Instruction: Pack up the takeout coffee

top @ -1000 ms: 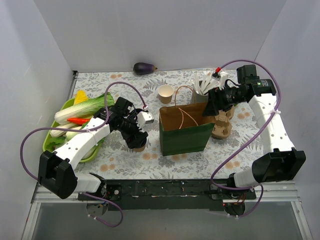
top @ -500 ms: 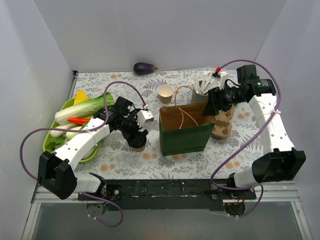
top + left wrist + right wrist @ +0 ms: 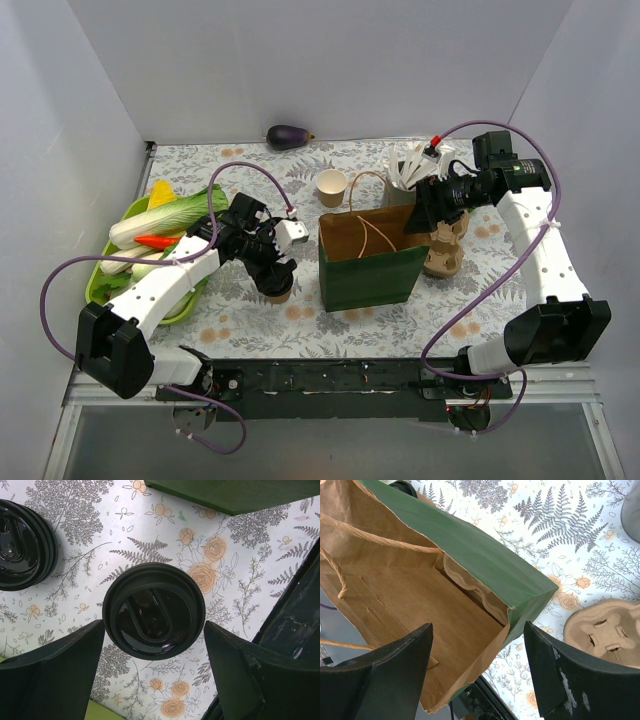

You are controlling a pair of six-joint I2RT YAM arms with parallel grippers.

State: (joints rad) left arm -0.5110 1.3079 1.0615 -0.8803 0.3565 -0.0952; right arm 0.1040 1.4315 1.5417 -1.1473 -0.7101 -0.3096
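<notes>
The takeout coffee (image 3: 154,610), a tan cup under a round black lid, stands on the flowered table left of the green bag (image 3: 365,262). My left gripper (image 3: 154,622) comes down over it, and both fingertips (image 3: 97,630) meet the lid's rim on opposite sides. From above, only the cup's tan base (image 3: 278,296) shows under the left gripper (image 3: 272,272). My right gripper (image 3: 425,215) hangs open over the bag's right end. In the right wrist view the bag's (image 3: 485,565) end wall lies between the open right gripper (image 3: 477,627) fingers, untouched.
A stack of loose black lids (image 3: 22,545) lies close behind the coffee. A lidless tan cup (image 3: 331,187) stands behind the bag, pulp cup carriers (image 3: 444,252) to its right, a grey holder (image 3: 405,180) behind. A green tray of vegetables (image 3: 150,240) sits left, an eggplant (image 3: 289,137) at the back.
The left jaws have narrowed onto the lid's rim, and the left wrist has shifted slightly. The cup, the bag and the right arm have not moved.
</notes>
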